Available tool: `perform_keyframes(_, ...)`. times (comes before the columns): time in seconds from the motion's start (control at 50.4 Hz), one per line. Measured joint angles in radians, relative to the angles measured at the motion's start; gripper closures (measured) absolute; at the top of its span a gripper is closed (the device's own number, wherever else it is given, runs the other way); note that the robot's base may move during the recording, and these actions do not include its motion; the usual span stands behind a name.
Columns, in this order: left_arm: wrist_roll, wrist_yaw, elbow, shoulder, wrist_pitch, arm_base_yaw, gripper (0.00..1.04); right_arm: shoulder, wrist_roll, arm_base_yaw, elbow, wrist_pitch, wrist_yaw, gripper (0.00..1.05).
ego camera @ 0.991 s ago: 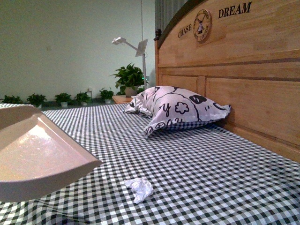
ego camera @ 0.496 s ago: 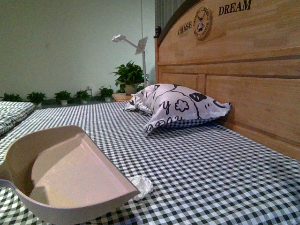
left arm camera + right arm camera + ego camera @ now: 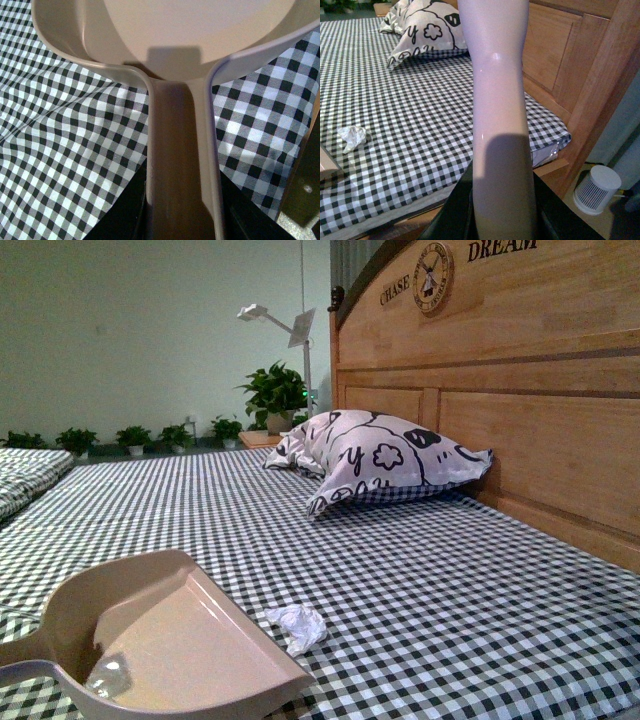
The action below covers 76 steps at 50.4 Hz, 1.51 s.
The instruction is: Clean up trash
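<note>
The trash [image 3: 296,625] is a small crumpled white tissue wad lying on the checked bedspread [image 3: 450,610]. It also shows in the right wrist view as the trash [image 3: 352,136]. The beige dustpan [image 3: 170,650] sits low at the near left with its open lip just left of the wad. I cannot tell whether the two touch. My left gripper [image 3: 182,210] is shut on the dustpan handle [image 3: 175,150]. My right gripper [image 3: 500,215] is shut on the pale brush handle [image 3: 499,100], off the bed's side edge. The brush head is out of view.
A white pillow with black patterns [image 3: 385,460] lies against the wooden headboard [image 3: 520,390] at the far right. Potted plants [image 3: 272,395] and a white lamp [image 3: 285,330] stand beyond the bed. A white cylinder [image 3: 596,190] stands on the floor beside the bed.
The dustpan has come down from high at the left to low by the bedspread. Its lip has moved right, up to the tissue wad. The wad has stayed where it was.
</note>
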State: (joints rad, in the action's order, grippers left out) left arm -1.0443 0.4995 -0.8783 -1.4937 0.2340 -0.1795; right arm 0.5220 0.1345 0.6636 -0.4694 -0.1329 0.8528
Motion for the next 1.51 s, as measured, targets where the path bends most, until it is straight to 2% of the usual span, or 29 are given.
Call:
perform_keyframes(0.833,0.013,0.003,0.000,-0.096,-0.037,0.020,0.78,0.000,0.000,0.000,0.000,0.000,0.000,0.84)
perform_keyframes(1.507,0.014,-0.002,-0.017,-0.116,0.026,0.021,0.78,0.000,0.000,0.000,0.000,0.000,0.000,0.84)
